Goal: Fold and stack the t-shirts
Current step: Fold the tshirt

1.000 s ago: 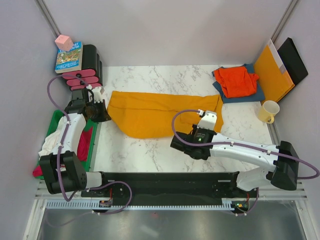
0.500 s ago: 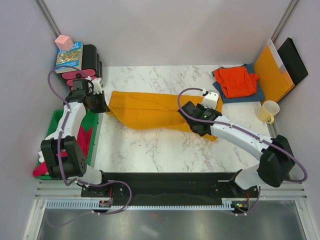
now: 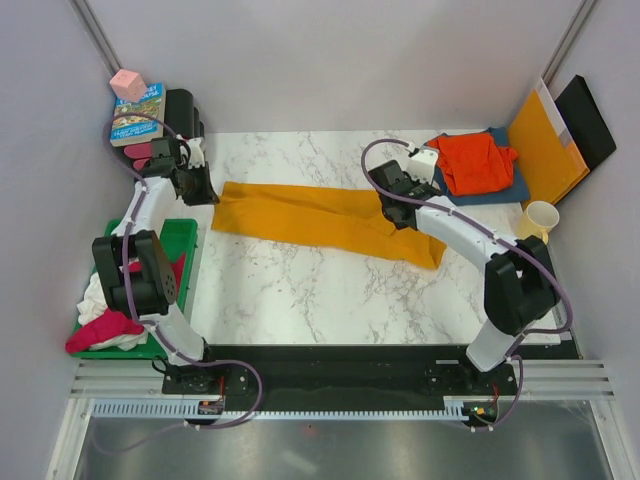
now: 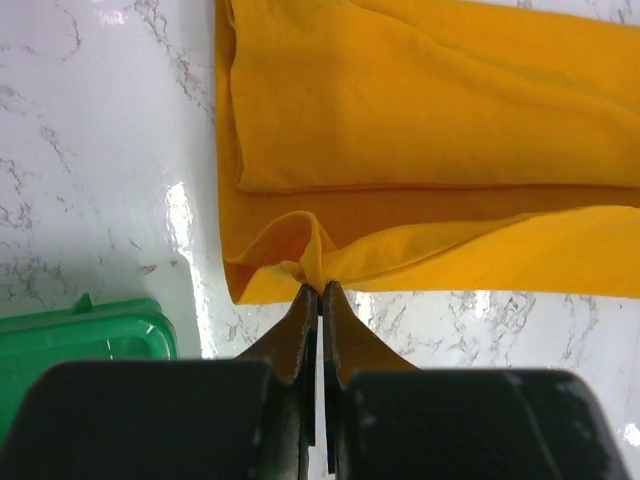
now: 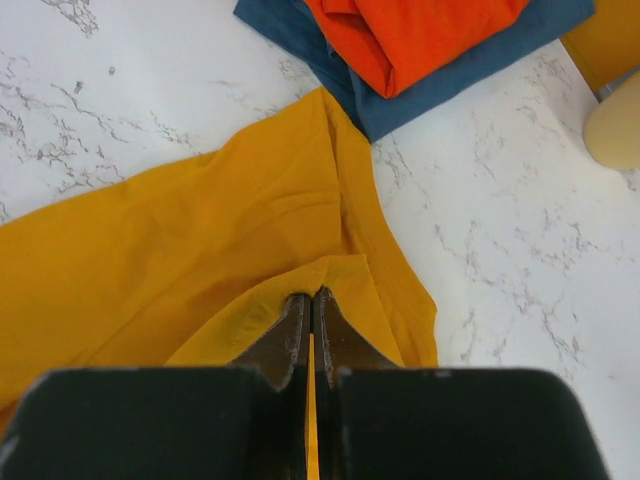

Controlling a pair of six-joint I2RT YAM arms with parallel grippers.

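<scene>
Long folded mustard-yellow t-shirt (image 3: 320,215) is partly lifted by both grippers; folded red-orange t-shirt (image 3: 475,162) rests on dark blue t-shirt (image 3: 505,190).

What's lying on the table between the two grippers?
The mustard-yellow t-shirt, folded into a long band, spans the whole stretch; the left gripper and the right gripper each pinch an edge of it. The top view shows it.

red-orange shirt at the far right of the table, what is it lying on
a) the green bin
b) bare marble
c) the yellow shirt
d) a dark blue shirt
D: the red-orange shirt lies folded on top of the dark blue shirt, whose edges show around it in the top and right wrist views.
</scene>
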